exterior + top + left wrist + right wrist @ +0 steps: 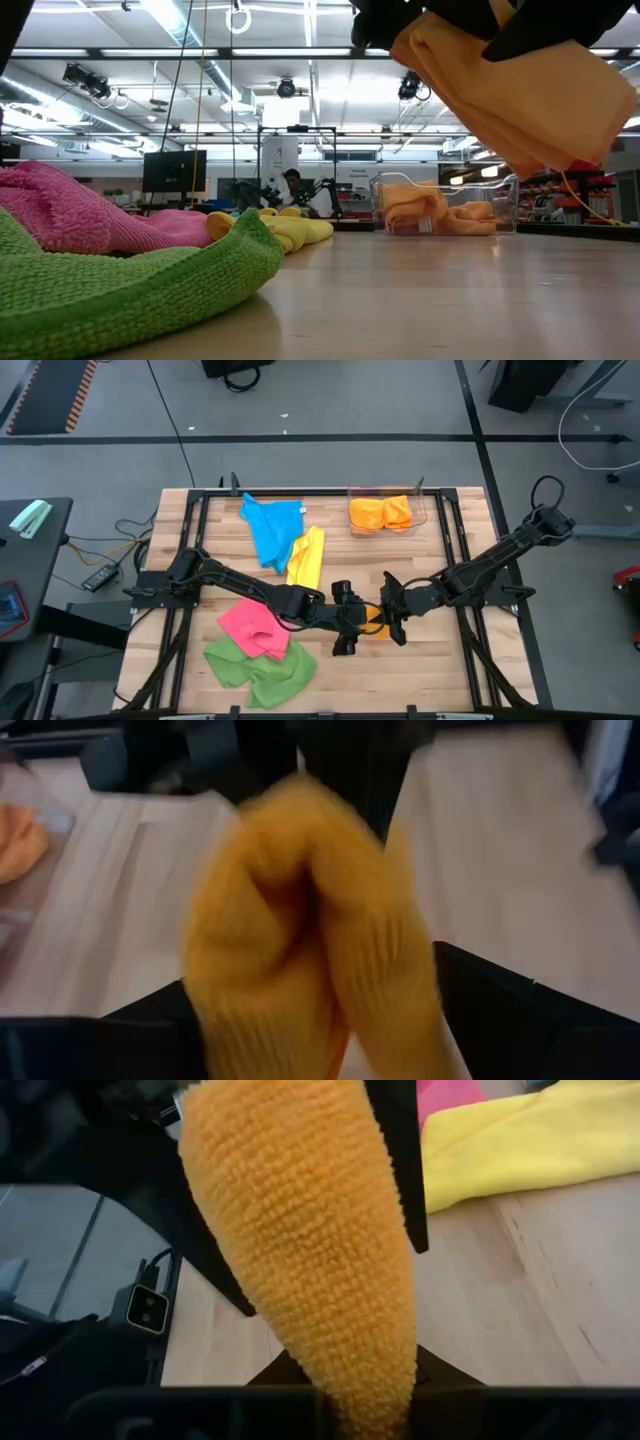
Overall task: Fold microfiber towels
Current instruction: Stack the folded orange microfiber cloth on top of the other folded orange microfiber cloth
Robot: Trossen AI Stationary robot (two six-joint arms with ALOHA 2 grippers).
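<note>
Wooden table [440, 670] — right fingers [392, 610] pinch orange towel [374, 618]; left fingers [347, 622] apart.

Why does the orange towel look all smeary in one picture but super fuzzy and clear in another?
In the left wrist view the orange towel is blurred, so its weave smears. In the right wrist view it is sharp enough to show each loop, held in the right claw. In the low view, bright ceiling lights glare behind it.
</note>
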